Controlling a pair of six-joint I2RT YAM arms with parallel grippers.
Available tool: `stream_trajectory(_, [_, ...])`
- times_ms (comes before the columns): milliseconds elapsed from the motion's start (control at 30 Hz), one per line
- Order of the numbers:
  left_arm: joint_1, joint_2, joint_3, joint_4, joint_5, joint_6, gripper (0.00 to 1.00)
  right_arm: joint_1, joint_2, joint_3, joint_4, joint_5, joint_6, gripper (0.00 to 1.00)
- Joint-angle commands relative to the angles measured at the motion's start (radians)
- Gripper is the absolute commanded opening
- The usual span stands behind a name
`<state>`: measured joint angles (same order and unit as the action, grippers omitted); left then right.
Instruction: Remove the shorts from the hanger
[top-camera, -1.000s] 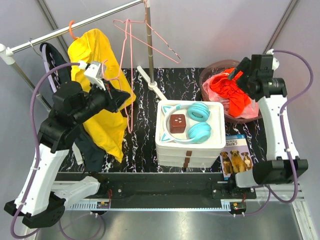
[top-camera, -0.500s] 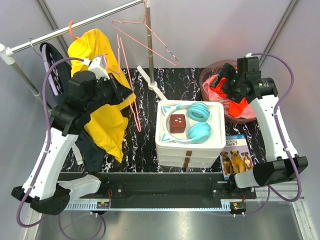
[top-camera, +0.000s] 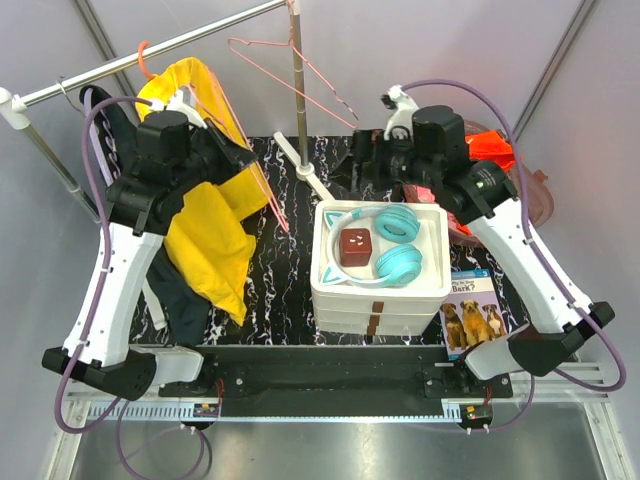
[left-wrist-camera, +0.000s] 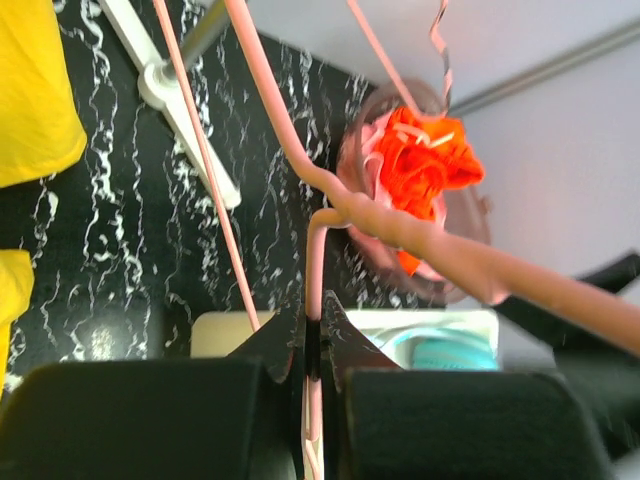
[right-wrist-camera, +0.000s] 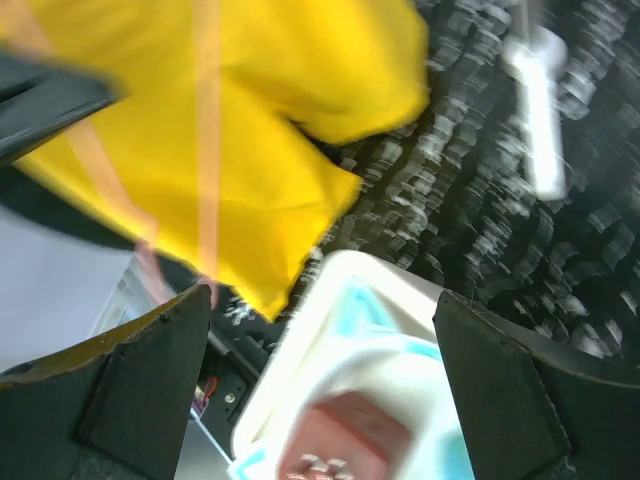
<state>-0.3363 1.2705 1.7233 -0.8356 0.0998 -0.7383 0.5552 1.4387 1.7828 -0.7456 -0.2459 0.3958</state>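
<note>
The left end effector (left-wrist-camera: 313, 335) is clamped on a thin run of the pink wire hanger (left-wrist-camera: 420, 242), its fingers pinched tight together around the wire. This grip likely keeps the hanger off the yellow garment (top-camera: 205, 240) beside it and stops it swinging. The wire in view carries no cloth.

The shorts (left-wrist-camera: 425, 165), which I take to be the bunched orange cloth, lie in the basket (left-wrist-camera: 468, 235) at the far right of the desk (top-camera: 290, 270), well apart from the hanger. Judged from that, the removal itself looks done.

The right end effector (right-wrist-camera: 322, 295) has its fingers spread wide apart and grips nothing. It hangs above the desk near the white box (top-camera: 345, 290), facing the yellow garment. Its wrist view is blurred, so finer detail there is hard to tell.
</note>
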Motion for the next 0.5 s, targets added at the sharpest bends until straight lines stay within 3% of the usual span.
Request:
stream_trajectory(0, [0.031, 0.010, 0.090, 0.035, 0.014, -0.090, 0.00, 0.129, 0.064, 0.144, 0.137, -0.056, -0.116, 1.00])
stream_trajectory(267, [0.080, 0.017, 0.130, -0.033, 0.037, -0.203, 0.00, 0.366, 0.224, 0.259, 0.089, 0.166, -0.304, 1.00])
stream_trajectory(467, [0.129, -0.011, 0.093, -0.056, 0.104, -0.276, 0.00, 0.492, 0.282, 0.270, 0.068, 0.388, -0.391, 0.91])
